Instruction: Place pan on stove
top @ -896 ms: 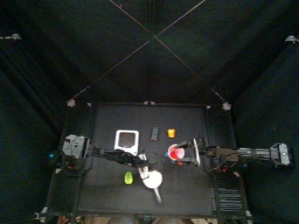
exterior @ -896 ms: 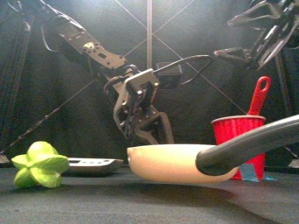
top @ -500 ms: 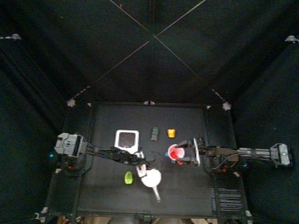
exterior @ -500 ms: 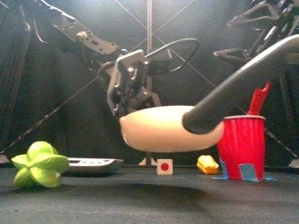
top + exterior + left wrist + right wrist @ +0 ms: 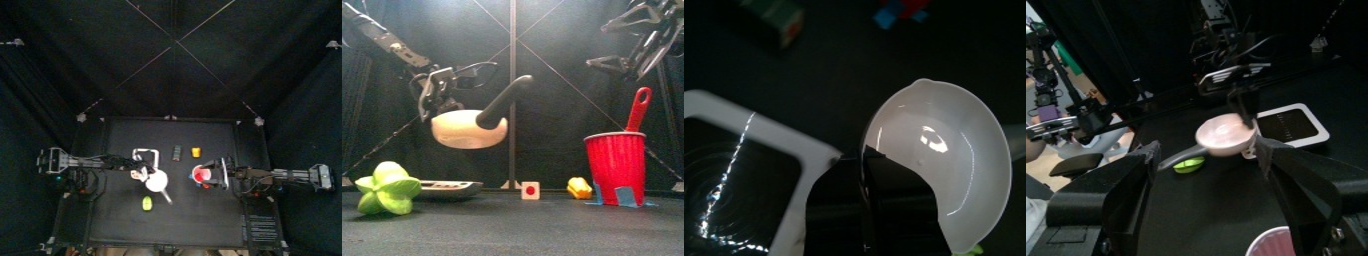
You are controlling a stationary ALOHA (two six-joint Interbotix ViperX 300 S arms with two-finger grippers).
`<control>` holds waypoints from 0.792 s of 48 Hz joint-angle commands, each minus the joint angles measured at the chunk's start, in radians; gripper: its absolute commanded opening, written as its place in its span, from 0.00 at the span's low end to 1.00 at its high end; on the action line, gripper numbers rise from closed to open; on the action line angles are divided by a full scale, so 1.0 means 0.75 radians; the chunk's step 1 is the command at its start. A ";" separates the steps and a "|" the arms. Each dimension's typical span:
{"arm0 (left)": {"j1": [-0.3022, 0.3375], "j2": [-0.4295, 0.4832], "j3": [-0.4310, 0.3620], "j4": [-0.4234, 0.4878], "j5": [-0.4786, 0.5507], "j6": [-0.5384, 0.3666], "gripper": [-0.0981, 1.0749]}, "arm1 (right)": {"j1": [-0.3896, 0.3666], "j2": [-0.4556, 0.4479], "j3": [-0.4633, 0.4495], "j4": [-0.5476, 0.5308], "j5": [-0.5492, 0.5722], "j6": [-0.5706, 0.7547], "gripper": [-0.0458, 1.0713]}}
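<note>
Table (image 5: 221, 205): small, black, matte, sitting in the middle of the top view inside a pen of black curtains (image 5: 54, 60); thin crossing cords run overhead toward the upper corners. Past the curtains, in the upper left of the right wrist view, a lit room with cluttered equipment shows.

Small white round toy pan (image 5: 466, 128) hangs in the air in the left half of the front view, well clear of the table, tilted, its dark handle rising toward the upper right. Left gripper (image 5: 438, 92) is closed on the pan at its rim; in the left wrist view the dark jaws cover the pan's lower left edge, and the pale bowl (image 5: 945, 150) fills the right of that frame. In the top view the pan (image 5: 154, 182) sits just below and right of the flat white squarish stove with a dark centre (image 5: 146, 158), close beside it, not over it. Stove shows again at lower left of the left wrist view (image 5: 744, 190), cut off by the frame edge.

Right gripper (image 5: 1207, 160) rests at the right side, jaws spread wide, empty.

Other items: green star-shaped toy (image 5: 385, 187) at lower left front; red ribbed cup (image 5: 619, 167) with a red utensil standing in it; small yellow piece (image 5: 579, 187); small long dark green-grey block, its white end with a red mark (image 5: 531, 190).

Hard to read: the block's marking; the exact contact of the left jaws behind the pan.
</note>
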 commanded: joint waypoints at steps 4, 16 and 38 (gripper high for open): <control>0.202 -0.141 0.094 -0.004 -0.027 -0.002 0.30 | -0.020 0.012 -0.010 0.004 -0.008 0.002 0.97; 0.350 -0.110 0.145 0.000 -0.045 -0.002 0.30 | -0.043 0.016 -0.008 0.006 -0.008 0.002 0.97; 0.413 0.080 0.127 0.002 -0.098 0.000 0.34 | -0.051 0.016 -0.002 0.016 -0.008 0.004 0.97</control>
